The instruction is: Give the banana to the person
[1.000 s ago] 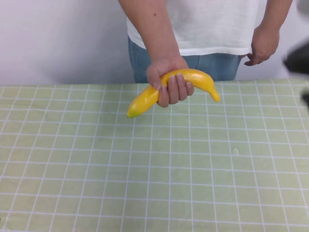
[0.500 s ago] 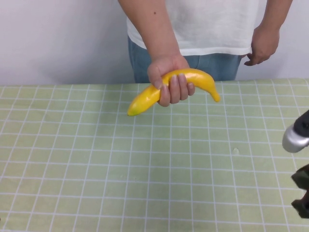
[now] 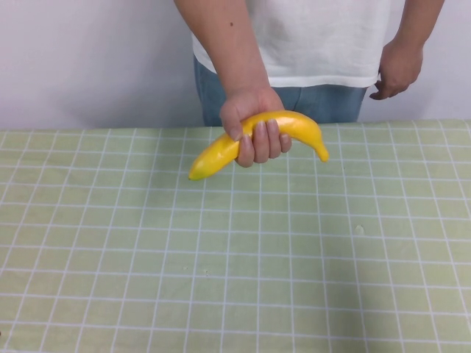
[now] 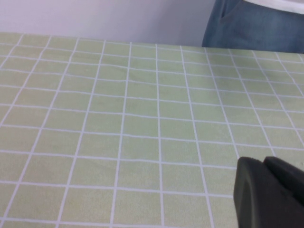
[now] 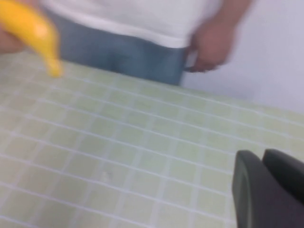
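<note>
**Yellow banana already in the person's hand**

Green checked cloth covers the tabletop (image 3: 235, 279), and nearest us it lies bare: in the high view we see neither arm over it. We find the left gripper (image 4: 270, 194) only in its own wrist view, as a dark shape low over the near cloth, and the right gripper (image 5: 268, 190) likewise only in its wrist view, over the right part of the cloth and facing the far edge. Both pairs of jaws are closed; nothing shows between them, and neither has hold of the banana.

Farther off, just above the far middle of the tabletop, the banana (image 3: 294, 125) sits in the person's (image 3: 324, 44) hand (image 3: 250, 121), fingers wrapped around its middle, both pointed ends free and clear of the cloth. The other hand hangs at the far right.

We judge the handover done: the banana is with the person, and only parking the arms could remain.
</note>
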Robot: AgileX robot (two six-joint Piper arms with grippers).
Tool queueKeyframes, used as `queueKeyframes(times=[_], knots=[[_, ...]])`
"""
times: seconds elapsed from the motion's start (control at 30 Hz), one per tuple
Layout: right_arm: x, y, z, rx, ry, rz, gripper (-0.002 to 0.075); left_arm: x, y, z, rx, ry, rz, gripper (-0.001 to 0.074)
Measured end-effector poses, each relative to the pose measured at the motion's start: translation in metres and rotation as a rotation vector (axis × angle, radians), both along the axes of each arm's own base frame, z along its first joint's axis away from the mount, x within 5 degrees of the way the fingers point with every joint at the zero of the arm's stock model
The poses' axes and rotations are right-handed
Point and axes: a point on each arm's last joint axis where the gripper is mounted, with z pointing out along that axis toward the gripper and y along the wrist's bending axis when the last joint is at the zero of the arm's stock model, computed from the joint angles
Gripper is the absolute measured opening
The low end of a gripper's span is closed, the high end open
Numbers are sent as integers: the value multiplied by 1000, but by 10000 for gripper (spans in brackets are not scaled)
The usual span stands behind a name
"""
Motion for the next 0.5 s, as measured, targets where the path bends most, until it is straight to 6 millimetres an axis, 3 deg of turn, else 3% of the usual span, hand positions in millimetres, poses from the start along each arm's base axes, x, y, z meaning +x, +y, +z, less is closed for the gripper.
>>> queueKeyframes(times=[0.17,0.33,0.5], knots=[[-34,-21,-53,28,-55,-140,-7,0,0,0,0,0,0,-3],[-55,-30,-103,52,-80,-242,-7,0,0,0,0,0,0,-3],[-67,-35,-115,86,-78,-321,-7,0,0,0,0,0,0,-3]])
